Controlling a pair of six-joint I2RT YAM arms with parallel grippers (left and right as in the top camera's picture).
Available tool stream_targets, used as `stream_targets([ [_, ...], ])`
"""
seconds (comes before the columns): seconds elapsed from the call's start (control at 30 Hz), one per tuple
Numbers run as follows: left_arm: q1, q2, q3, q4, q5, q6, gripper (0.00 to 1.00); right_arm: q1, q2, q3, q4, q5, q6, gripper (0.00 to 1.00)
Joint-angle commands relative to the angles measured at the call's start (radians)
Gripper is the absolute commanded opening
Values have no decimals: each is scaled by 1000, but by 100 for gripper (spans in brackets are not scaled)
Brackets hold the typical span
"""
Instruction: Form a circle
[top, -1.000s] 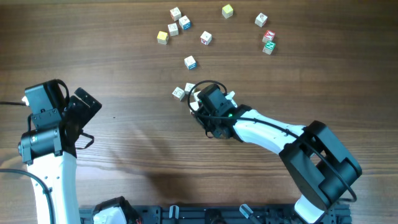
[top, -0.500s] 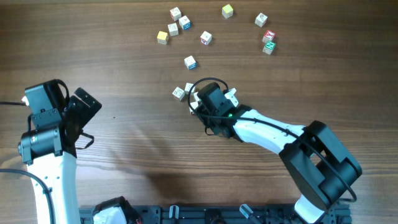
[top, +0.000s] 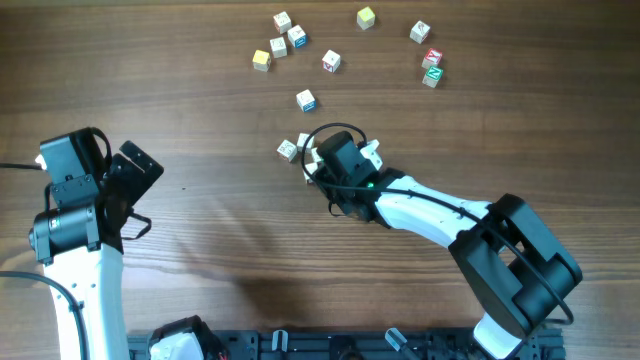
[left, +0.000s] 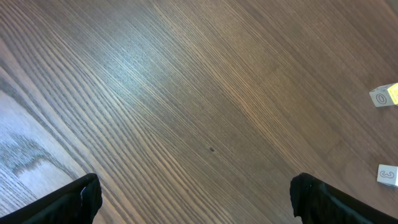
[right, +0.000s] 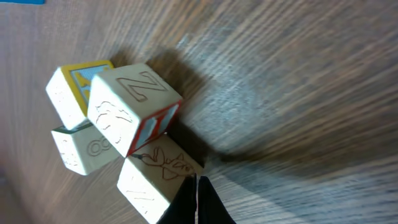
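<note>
Your right gripper (right: 196, 200) is pinched shut on nothing, its tip against the nearest block of the circle (right: 118, 124), a tight huddle of lettered cubes near the middle of the table (top: 200, 100). Your left gripper (top: 138, 172) stands wide and empty, well apart. Loose cubes (top: 331, 62) lie scattered beyond.

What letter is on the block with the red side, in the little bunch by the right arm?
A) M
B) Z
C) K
B: in the right wrist view, the red-sided block in the bunch has a big Z carved on its pale face.
</note>
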Motion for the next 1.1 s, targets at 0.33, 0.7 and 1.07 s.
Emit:
stream_targets([
  [0.33, 5, 1, 0, 2, 12, -9, 100, -5, 14, -2, -64, 35, -24, 5],
  [0.7, 5, 1, 0, 2, 12, -10, 100, -172, -217, 103, -265, 13, -544, 27],
  [1.07, 5, 1, 0, 2, 12, -9, 100, -360, -209, 401, -315, -42, -942, 91],
])
